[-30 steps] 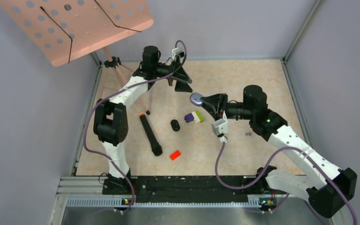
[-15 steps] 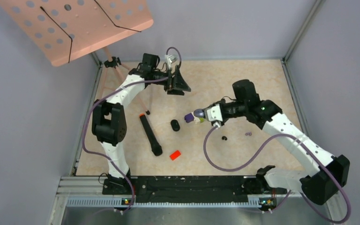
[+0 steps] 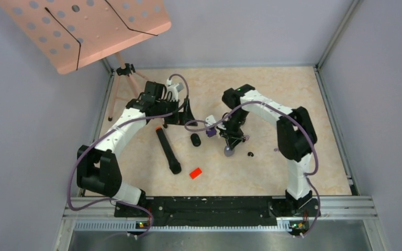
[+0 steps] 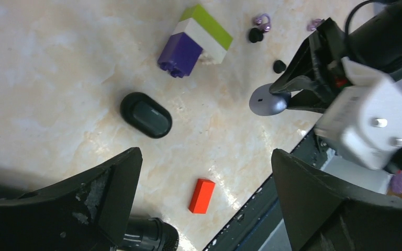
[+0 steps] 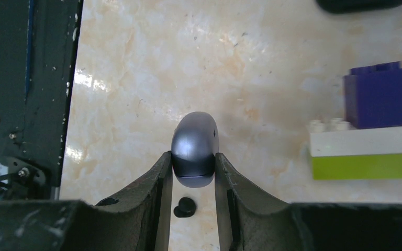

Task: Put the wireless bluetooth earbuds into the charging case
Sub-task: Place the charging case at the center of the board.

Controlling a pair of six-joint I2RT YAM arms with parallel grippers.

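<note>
The tiny glossy black earbud [image 5: 185, 207] closest to your work lies on the marbled beige table [image 3: 272, 94]. In the right wrist view it sits at bottom centre, framed between the two fingers, just behind the wrist-side end of the grey-lilac pebble-shaped charging case [image 5: 194, 149]. The left wrist view shows more loose buds in its upper right: a second black earbud [image 4: 255, 35] beside a pale purple earbud [image 4: 262, 20].

Your right gripper [image 5: 193, 157] is drawn narrow onto the charging case and pinches it across its short width. The case's long axis therefore runs along the fingers, with the free end pointing away from the wrist. The lid looks shut. The case is held clear of the table.

Your left gripper [image 4: 204, 157] is spread wide and carries nothing. In the top view it hangs up and to the left of the held case. From there, the black oval case [image 4: 145, 115] and the purple, white and green brick stack [image 4: 194, 41] lie between it and the buds.

The right arm is the nearer one to the buds, but it is occupied. Any pick by the left arm would probably mean reaching across, past the brick stack.
</note>
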